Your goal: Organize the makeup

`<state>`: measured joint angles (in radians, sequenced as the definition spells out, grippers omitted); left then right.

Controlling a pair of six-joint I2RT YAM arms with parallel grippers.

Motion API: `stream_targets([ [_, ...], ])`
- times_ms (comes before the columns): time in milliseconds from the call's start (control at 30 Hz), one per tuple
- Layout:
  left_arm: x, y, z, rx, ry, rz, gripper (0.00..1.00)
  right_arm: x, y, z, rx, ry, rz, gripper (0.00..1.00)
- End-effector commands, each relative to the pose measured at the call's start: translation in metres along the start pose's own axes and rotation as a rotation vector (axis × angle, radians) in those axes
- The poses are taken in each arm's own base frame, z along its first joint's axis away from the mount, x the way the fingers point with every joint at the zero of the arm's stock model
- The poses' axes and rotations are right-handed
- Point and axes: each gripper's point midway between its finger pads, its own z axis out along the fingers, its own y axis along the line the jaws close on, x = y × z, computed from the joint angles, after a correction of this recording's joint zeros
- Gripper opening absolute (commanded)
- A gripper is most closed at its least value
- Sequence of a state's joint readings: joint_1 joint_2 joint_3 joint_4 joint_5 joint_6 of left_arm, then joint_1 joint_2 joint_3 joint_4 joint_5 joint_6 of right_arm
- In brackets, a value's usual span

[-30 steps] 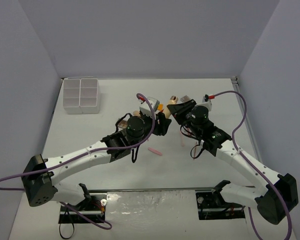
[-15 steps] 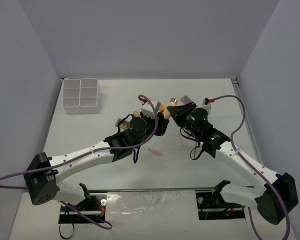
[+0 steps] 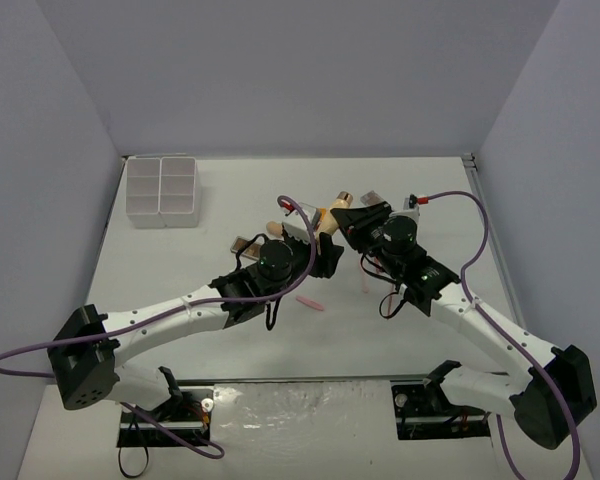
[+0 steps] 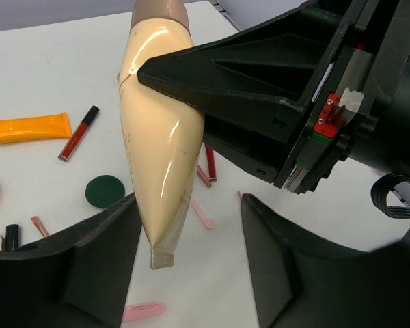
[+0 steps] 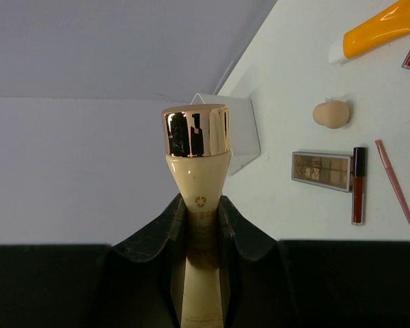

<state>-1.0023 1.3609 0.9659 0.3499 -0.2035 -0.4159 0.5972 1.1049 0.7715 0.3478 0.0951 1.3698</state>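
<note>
we find the beige tube [image 4: 165, 130] aloft over the desk [image 4: 55, 75], pinched near its cap by the right tool [image 5: 201, 212]. the left tool [image 4: 188, 205] stands wide astride its crimped end, not touching; we judge a handover is intended, hence the raised hold.

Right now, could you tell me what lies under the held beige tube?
A pink stick on the white table shows below it; whatever the beige tube itself covers is hidden.
</note>
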Motion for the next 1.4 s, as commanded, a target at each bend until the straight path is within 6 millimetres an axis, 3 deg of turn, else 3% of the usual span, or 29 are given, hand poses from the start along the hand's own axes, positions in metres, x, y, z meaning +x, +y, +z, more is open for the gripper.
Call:
stream_targets([
  [0,-0.045,-0.018,-0.008,0.066,-0.145,-0.039,0.47,-0.006,0.047,-0.010,-0.155,-0.015,0.055,0.09],
  [533,-0.064,-0.016,-0.030,0.095,-0.237,-0.036,0.46,-0.003,0.036,-0.008,-0.139,-0.007,0.068,0.08],
  [833,-0.053,-0.018,-0.020,0.097,-0.197,-0.018,0.45,-0.001,0.036,-0.007,-0.144,0.003,0.078,0.08],
  [1033,-0.056,-0.020,-0.014,0.098,-0.215,-0.024,0.32,0.004,0.033,-0.006,-0.144,0.024,0.083,0.08],
  [1267,-0.061,-0.024,-0.013,0.111,-0.221,-0.013,0.00,0.004,0.027,-0.005,-0.134,0.023,0.071,0.09],
  [1367,-0.061,-0.021,-0.017,0.102,-0.227,-0.009,0.00,0.004,0.027,-0.006,-0.125,0.023,0.051,0.17],
])
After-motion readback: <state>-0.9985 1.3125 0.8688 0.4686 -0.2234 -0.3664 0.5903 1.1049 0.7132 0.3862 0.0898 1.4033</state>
